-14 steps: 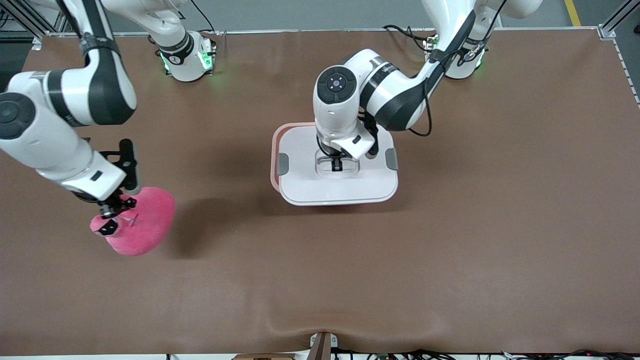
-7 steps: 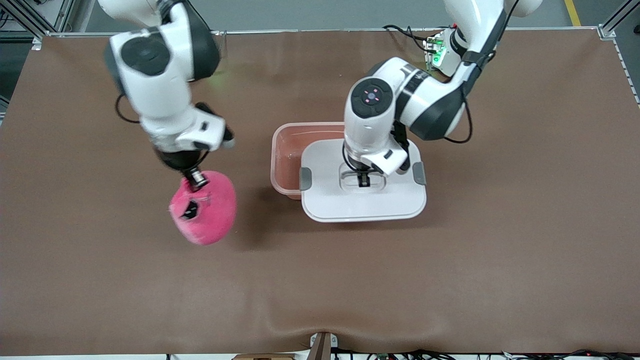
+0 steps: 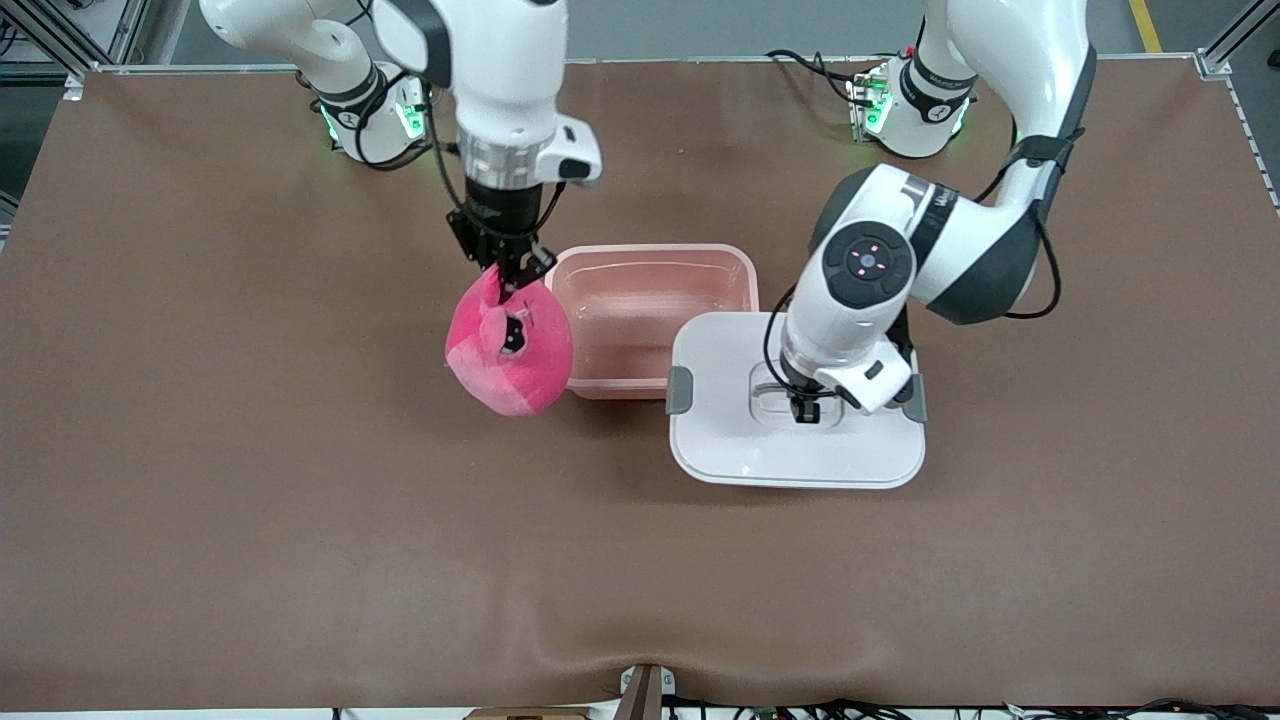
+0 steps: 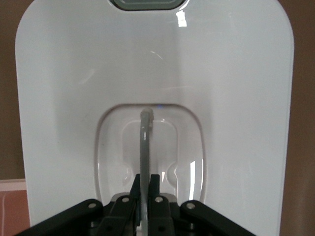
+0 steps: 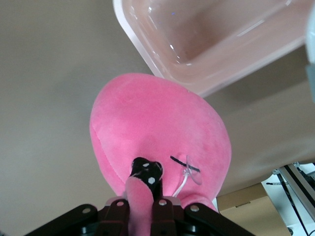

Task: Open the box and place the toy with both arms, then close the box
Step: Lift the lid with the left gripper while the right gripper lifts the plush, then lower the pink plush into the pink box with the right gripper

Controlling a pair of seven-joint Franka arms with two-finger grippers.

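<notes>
The pink translucent box (image 3: 650,300) stands open in the middle of the table, nothing in it. Its white lid (image 3: 730,440) hangs level from my left gripper (image 3: 806,409), shut on the clear handle (image 4: 144,147); the lid overlaps the box's corner toward the left arm's end and nearer the front camera. My right gripper (image 3: 507,280) is shut on a flap of the bright pink plush toy (image 3: 510,345), which hangs beside the box's wall toward the right arm's end. In the right wrist view the toy (image 5: 157,132) dangles under the gripper (image 5: 142,206), next to the box rim (image 5: 206,73).
Brown table mat (image 3: 300,550) all round, with a slight ripple at the edge nearest the front camera. Both arm bases (image 3: 370,115) stand with green lights along the edge farthest from that camera.
My right arm swung the toy from the right arm's end of the table to beside the box. My left arm lifted the lid off and carried it toward the left arm's end, uncovering the box.
</notes>
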